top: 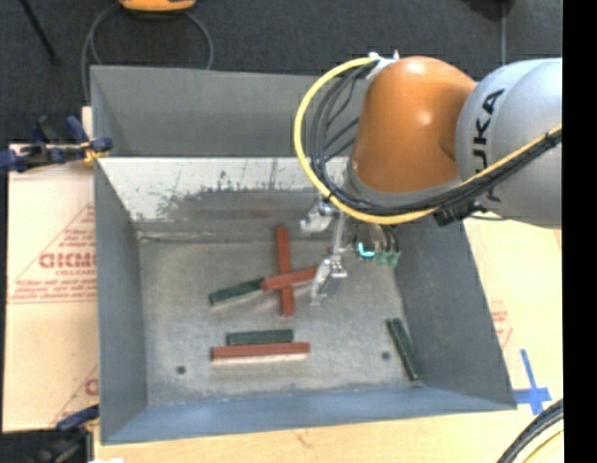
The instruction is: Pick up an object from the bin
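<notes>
My gripper [323, 249] hangs low in the bin [117, 287], and I place everything from one landmark: the red stick [282, 249] that points towards the far wall. I am just to the right of it. My two pale fingers [329, 276] stand apart with nothing between them, one towards the far wall and one towards the near wall.

A second red stick [300, 278] lies across the landmark low down, making a cross, and its right end reaches out to my nearer finger (touching or only just beside, I can't tell). That end is the thing closest to me. This crossing stick runs left to right with a slight tilt, so its long axis lies roughly square to the line between my fingers. I judge that suits a grip across its width, if I shift a little towards the near wall so that it comes between the fingers instead of under one.

The landmark stick lies beneath or against it at the crossing, so a lift could drag both. A dark green stick [236, 292] carries on to the landmark's left, its end near the crossing. Nearer the front wall, below and left of the landmark, a short green stick [259, 338] lies beside a long red bar [259, 352], both well apart from me. Another green stick [404, 347] lies far to the landmark's right, near the side wall, out of the way.
</notes>
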You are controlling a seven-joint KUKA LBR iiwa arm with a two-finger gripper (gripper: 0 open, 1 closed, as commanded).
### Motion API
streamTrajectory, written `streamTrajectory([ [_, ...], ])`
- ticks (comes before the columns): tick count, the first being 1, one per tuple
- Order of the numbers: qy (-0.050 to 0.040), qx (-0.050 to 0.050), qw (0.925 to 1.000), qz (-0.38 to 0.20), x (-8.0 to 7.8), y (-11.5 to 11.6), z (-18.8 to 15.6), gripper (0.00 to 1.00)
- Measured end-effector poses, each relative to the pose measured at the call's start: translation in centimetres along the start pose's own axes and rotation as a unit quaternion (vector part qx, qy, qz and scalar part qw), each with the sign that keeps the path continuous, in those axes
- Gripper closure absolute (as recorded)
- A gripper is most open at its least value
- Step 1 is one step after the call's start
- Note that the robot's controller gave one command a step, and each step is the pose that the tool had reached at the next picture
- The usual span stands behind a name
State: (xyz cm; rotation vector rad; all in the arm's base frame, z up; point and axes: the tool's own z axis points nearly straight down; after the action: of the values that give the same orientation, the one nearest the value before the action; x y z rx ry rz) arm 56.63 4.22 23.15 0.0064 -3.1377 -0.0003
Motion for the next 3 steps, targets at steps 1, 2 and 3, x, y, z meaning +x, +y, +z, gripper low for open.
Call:
streamTrajectory([
  [1, -0.0038, 0.000, 1.0000, 0.000, -0.1, 0.0, -0.4, 0.00],
  [2, -0.0070, 0.000, 1.0000, -0.005, 0.3, 0.0, 4.8, 0.00],
  [3, 0.0058, -0.001, 0.9942, -0.108, -2.7, 1.4, 15.1, 1.00],
])
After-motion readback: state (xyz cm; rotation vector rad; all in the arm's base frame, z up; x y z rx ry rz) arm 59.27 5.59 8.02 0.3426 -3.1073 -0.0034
